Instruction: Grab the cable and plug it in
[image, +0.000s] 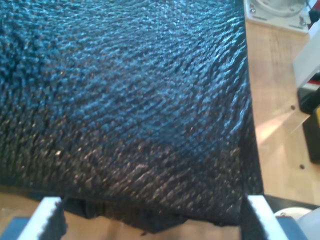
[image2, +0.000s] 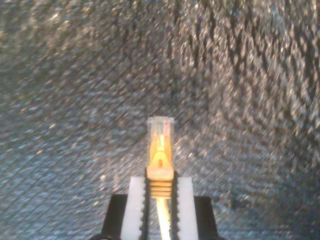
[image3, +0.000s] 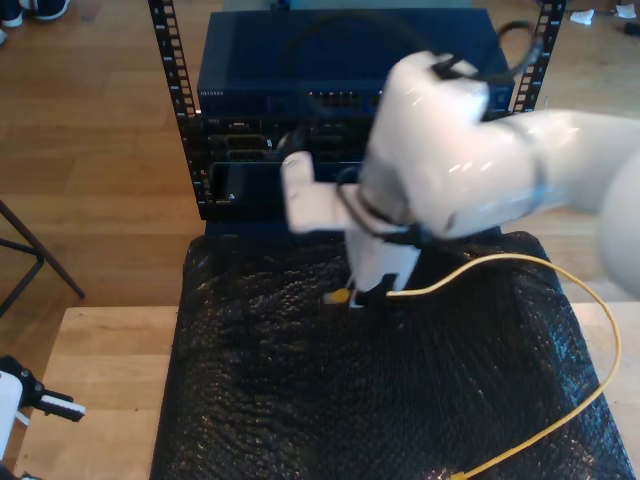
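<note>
Second tool (image2: 160, 210) pinched tight on the cable (image3: 540, 275) right behind its clear plug (image2: 160, 131), plug sticking straight out past the fingertips, low over the black bubble-wrap mat (image3: 300, 380). Rack ports (image3: 335, 100) sit beyond the mat, toward the exterior view's top, so probably needs lifting and aiming that way. First tool (image: 152, 220) spread wide, holding nothing, parked at the mat's edge.

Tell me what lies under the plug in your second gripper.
Black bubble wrap lies under the cable plug held in my second gripper. Whatever is beneath that sheet is covered.
</note>
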